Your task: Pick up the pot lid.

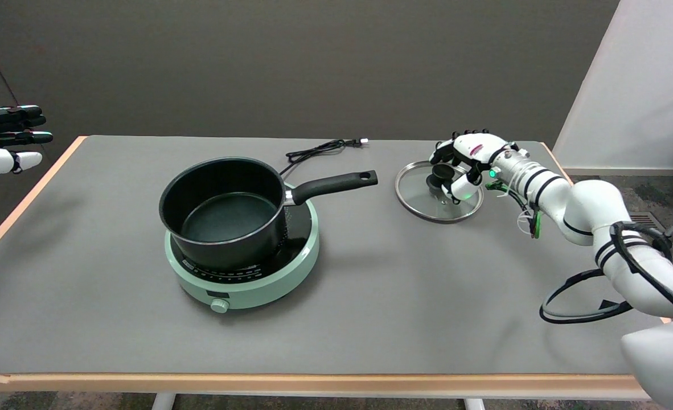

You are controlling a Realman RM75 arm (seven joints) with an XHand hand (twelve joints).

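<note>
Lid (422,199): glass with a metal rim, lying flat on the grey table (370,296) in the right-centre of the frame, well apart from the pot.
Fingers (443,149): at the lid's black knob (440,173) (whether they actually clamp it cannot be told).
Right hand (468,162): over the lid's right half, arm reaching in from the lower right.
Pot (225,213): black, open, on a pale green hotplate (245,285), left of centre, handle pointing right.
Cord (319,150): black, coiled at upper centre.
</note>
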